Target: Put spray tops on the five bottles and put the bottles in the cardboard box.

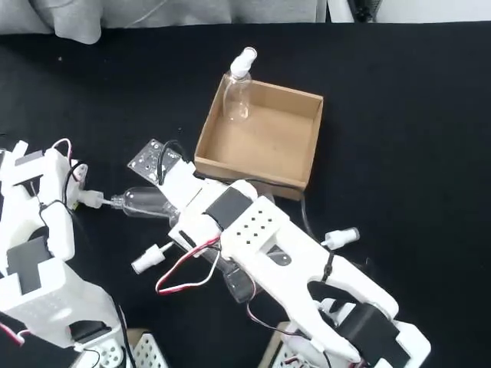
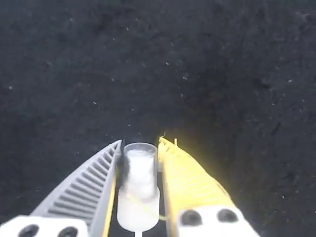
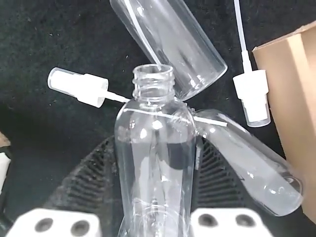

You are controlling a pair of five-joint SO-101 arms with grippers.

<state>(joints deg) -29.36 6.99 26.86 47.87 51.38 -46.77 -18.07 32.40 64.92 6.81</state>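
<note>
In the left wrist view my left gripper [image 2: 140, 144] is shut on a white spray top [image 2: 138, 182], above black cloth. From above, that left gripper [image 1: 80, 195] holds the spray top [image 1: 93, 199] close to the neck of a clear bottle [image 1: 140, 203] [image 1: 165, 202] that lies on the table. The right wrist view has the right gripper [image 3: 153, 143] shut on another bottle [image 3: 154, 148], whose neck is open. The cardboard box [image 1: 307, 138] stands beyond, with one capped bottle [image 1: 238, 92] leaning in its far left corner.
Two clear bottles [image 3: 173, 44] [image 3: 247, 158] lie past the held one, with loose spray tops [image 3: 79, 86] [image 3: 252, 96] beside them. From above, loose spray tops [image 1: 152, 257] [image 1: 341, 238] lie on either side of the right arm. The small grey plate [image 1: 146, 159] left of the box is the camera board on the right gripper.
</note>
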